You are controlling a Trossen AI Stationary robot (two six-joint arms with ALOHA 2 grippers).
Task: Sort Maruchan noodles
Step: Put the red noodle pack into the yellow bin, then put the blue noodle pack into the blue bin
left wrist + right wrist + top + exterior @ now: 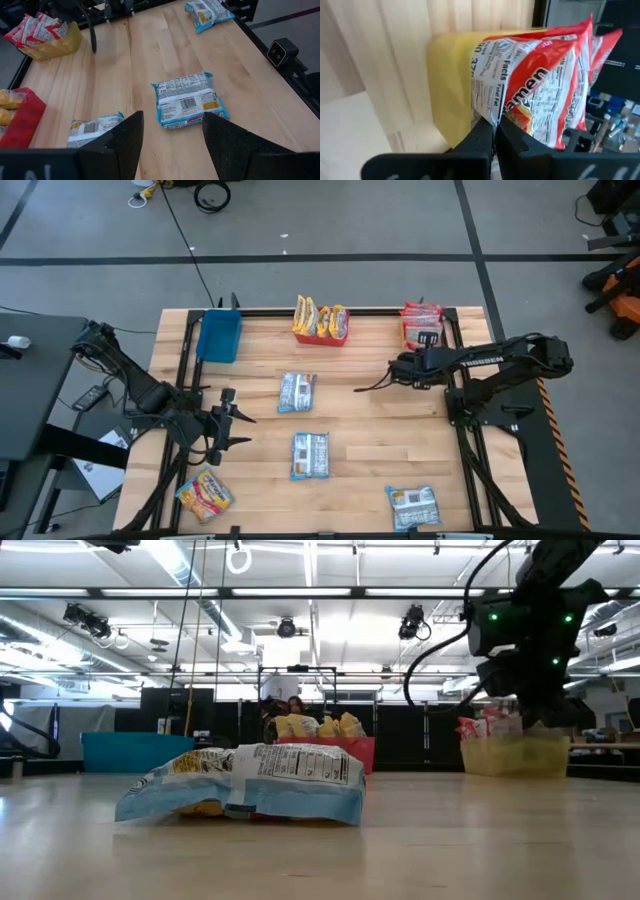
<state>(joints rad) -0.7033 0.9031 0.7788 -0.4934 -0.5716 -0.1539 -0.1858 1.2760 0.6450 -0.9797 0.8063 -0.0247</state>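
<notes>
High view: two blue packets [297,392] lie mid-desk [370,450], a third at the near edge, one orange packet [204,494] at the near-left corner; left pincer [236,426] hovers beside them.
Left wrist view: its fingers [125,140] spread wide, empty.
Right wrist view: right pincer [495,135] closed on a red packet at the yellow bin [450,90].

We see two matte-black arms w/ jointed segments. The right arm [500,358] bears white "TROSSEN" lettering; green indicator lights glow on its housing, black cables looping off it. The left arm [130,385] trails bundled dark cables. The left gripper [172,142] has broad, flat black fingers.
</notes>
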